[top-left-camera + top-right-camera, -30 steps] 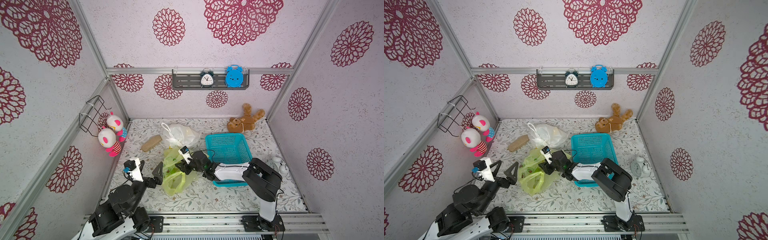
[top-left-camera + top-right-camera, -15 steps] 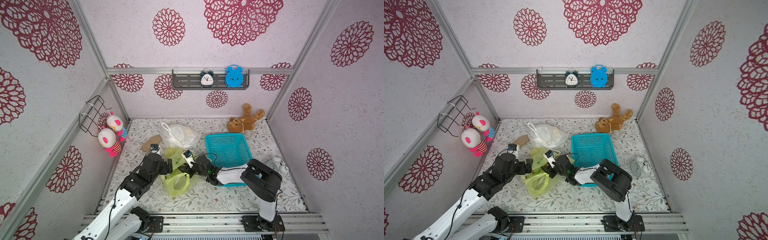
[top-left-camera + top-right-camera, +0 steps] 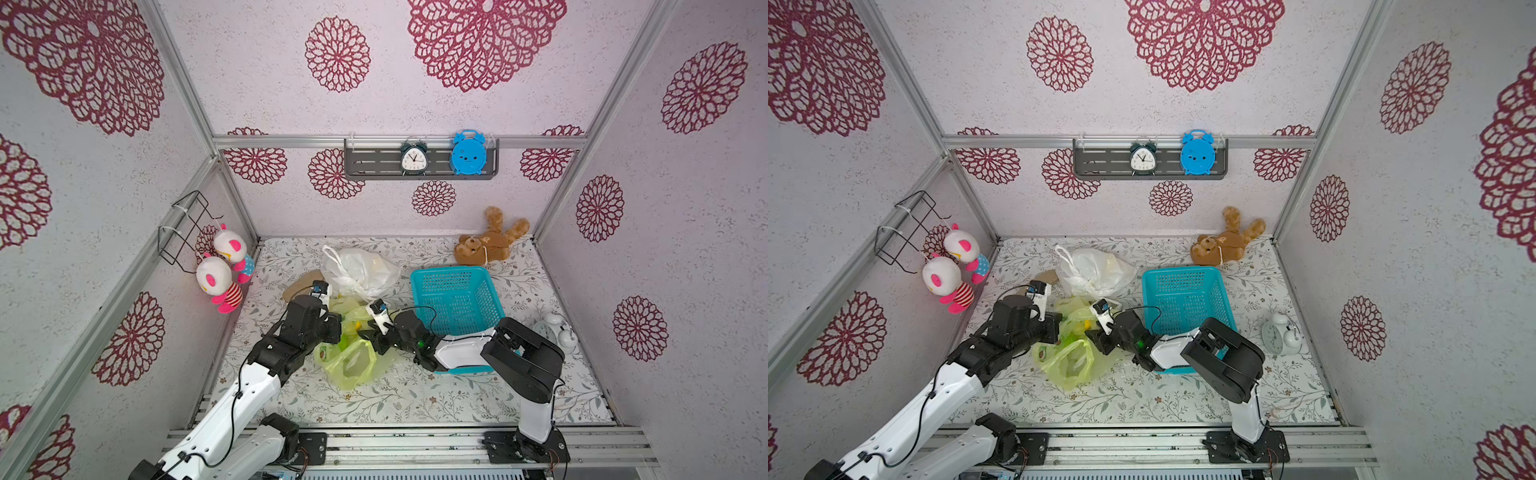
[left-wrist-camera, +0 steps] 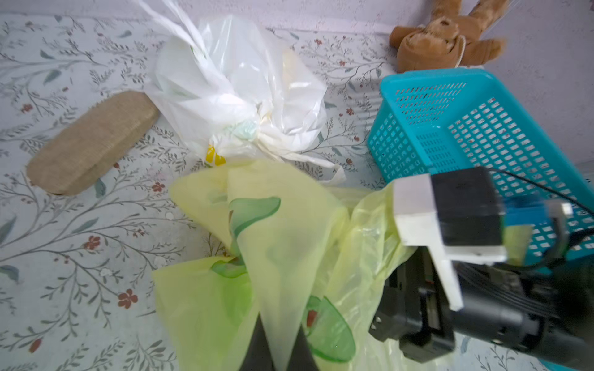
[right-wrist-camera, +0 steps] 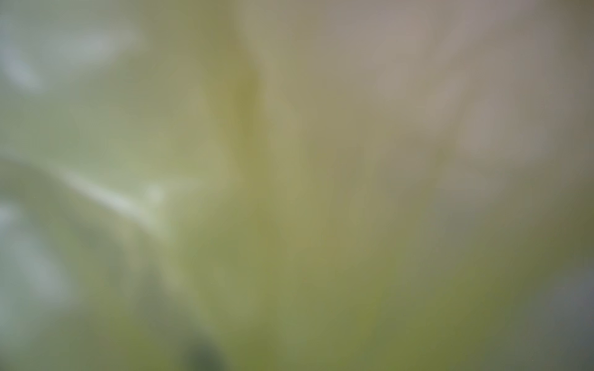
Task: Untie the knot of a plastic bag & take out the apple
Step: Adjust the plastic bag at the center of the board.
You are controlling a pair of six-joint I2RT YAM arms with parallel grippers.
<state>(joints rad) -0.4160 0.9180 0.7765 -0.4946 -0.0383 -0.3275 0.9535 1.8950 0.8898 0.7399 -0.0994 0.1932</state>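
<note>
The yellow-green plastic bag [image 3: 353, 363] lies slumped on the surface [image 3: 415, 395] just beside the teal basket [image 3: 451, 271], on the side facing the left arm [image 3: 249, 390]. That arm's jaws are closed tight on a strip of the bag's film, as the left wrist view shows. The film looks thin, light, soft and slippery, likelier to stretch or tear than to hold shape, so the best hold is probably a handle ear close to the knot. The right arm [image 3: 461, 353] reaches past the basket's near corner into the bag. Its wrist view is only blurred film against the lens, so I cannot tell how its jaws stand. Neither knot nor apple can be made out among the folds.
</note>
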